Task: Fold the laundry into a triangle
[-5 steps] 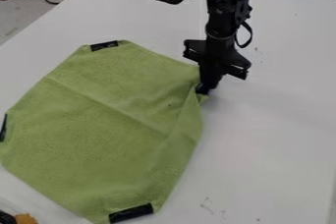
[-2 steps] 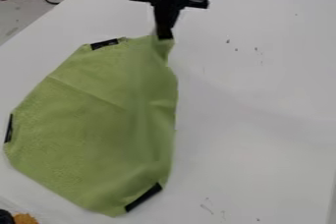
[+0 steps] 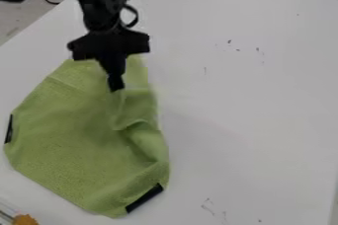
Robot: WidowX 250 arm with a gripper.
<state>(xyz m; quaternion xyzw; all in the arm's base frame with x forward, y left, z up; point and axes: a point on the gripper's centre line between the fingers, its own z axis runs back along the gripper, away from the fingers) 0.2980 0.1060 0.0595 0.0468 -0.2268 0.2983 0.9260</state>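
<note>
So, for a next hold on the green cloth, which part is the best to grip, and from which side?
I would pinch the green cloth at the black strip on its corner at the picture's lower right, coming from above, slightly from the right. The strip marks a short, straight outer edge, apart from the creases higher up, so it probably holds well.

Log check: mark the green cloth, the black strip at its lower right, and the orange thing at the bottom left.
Green cloth [image 3: 69,142]: camera view, on its broad left part.
Black strip [image 3: 144,199]: camera view, middle of its length.
Orange thing [image 3: 25,219]: camera view, middle of its visible part.
</note>
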